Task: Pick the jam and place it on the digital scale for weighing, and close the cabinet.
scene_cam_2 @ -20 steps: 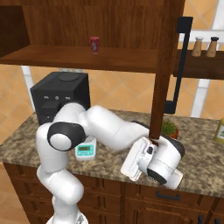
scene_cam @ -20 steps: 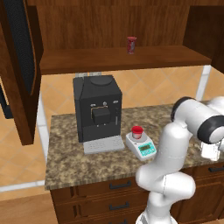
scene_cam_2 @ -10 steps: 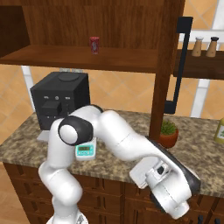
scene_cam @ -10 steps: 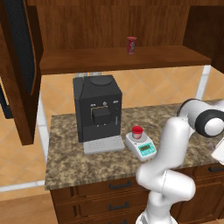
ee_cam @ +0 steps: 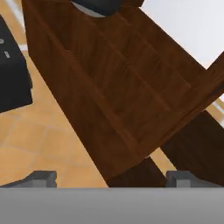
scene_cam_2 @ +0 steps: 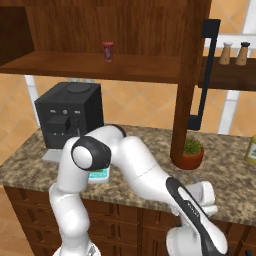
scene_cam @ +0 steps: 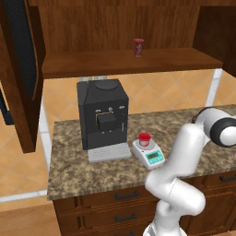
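Observation:
The jam (scene_cam: pixel 144 138), a squat jar with a red lid, stands on the round plate of the white digital scale (scene_cam: pixel 149 153), right of the coffee machine. In the right base view a teal corner of the scale (scene_cam_2: pixel 99 175) peeks out behind my arm. The dark-brown cabinet (scene_cam: pixel 120 27) stands open: its left door (scene_cam: pixel 20 69) swings out at far left, its right door (scene_cam_2: pixel 192 65) is seen edge-on with a black handle (scene_cam_2: pixel 207 70). My gripper (ee_cam: pixel 111 179) is open, nothing between the fingertips (ee_cam: pixel 41 177), looking up at the cabinet's (ee_cam: pixel 109 87) underside.
A black coffee machine (scene_cam: pixel 102 113) fills the counter's left half. A dark-red can (scene_cam: pixel 138 47) stands on the cabinet shelf. A potted plant (scene_cam_2: pixel 191 152) sits below the right door. Two shakers (scene_cam_2: pixel 235 53) stand on a side shelf. A bottle (scene_cam_2: pixel 251 147) is at far right.
My arm has swung further right and downward, the hand dropping low at the counter's right end. The jam stays on the scale; both doors are unmoved.

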